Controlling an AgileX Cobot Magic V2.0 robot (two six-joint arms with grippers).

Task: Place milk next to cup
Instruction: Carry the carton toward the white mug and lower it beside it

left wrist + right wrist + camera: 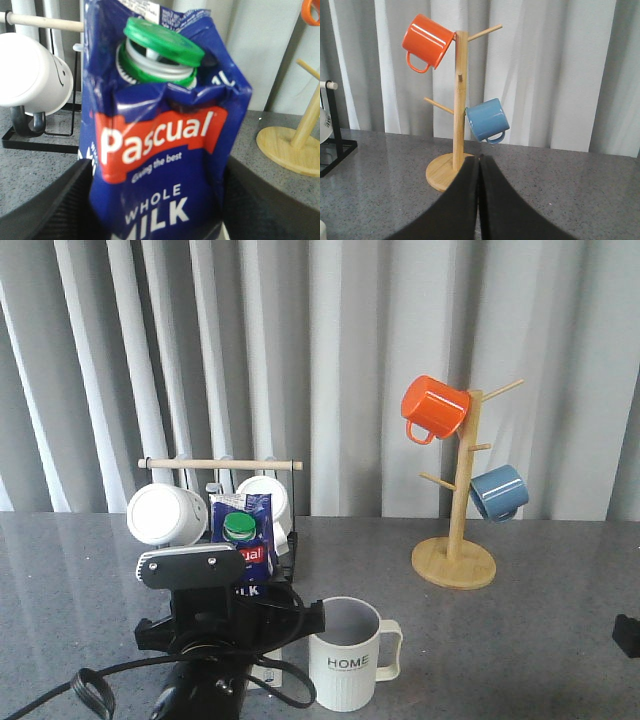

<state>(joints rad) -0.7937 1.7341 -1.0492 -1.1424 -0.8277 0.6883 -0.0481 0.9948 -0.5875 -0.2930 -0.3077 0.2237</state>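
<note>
- my left gripper (157, 200) is clamping the pascual milk carton (160, 150) just left of the home mug (347, 652); my right gripper (479, 200) is pressed closed, empty.
- the carton is crumpling, its green cap (162, 45) sitting half off: it is risking a spill, or bumping the mug.

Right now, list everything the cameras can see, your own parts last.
milk carton: one, dark blue with red Pascual band and green cap, held between the left gripper's fingers, left of the HOME mug.
HOME mug: one, off-white ribbed, on the table at front centre.
white mugs: two, on the black rack with a wooden rail, behind the carton.
mug tree: one, wooden, right rear of the table.
orange mug: one, hung high on the tree.
blue mug: one, hung lower.
table: one, grey speckled.
curtain: grey-white, behind.
left gripper: black, shut on the carton.
right gripper: black, shut, empty.
</note>
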